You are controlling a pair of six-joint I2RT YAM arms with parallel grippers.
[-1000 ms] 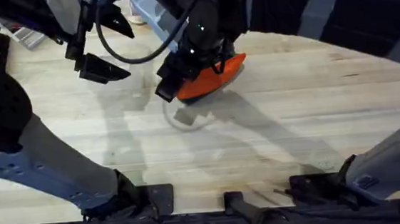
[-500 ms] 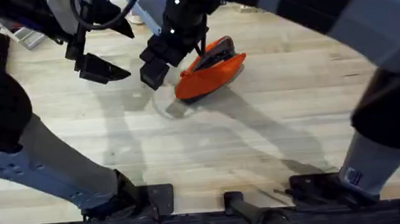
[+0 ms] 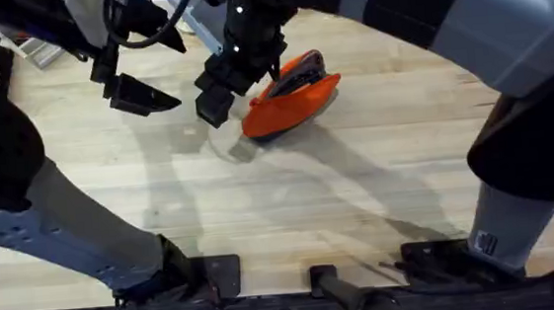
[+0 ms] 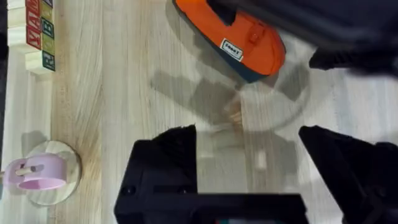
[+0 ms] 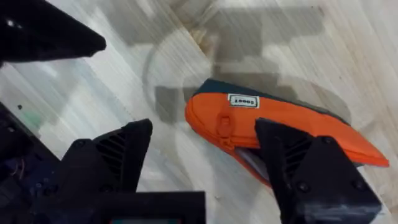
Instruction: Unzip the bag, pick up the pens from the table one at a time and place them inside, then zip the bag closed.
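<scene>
The orange bag (image 3: 288, 103) lies on the desk (image 3: 360, 198) at upper centre of the overhead view, zipper up, its mouth looking partly open. The right hand (image 3: 215, 93) hovers spread wide and empty over the bag's left end, probably lining up on the zipper pull. The left hand (image 3: 133, 87), also wide and empty, hangs at upper left, clear of the work.
</scene>
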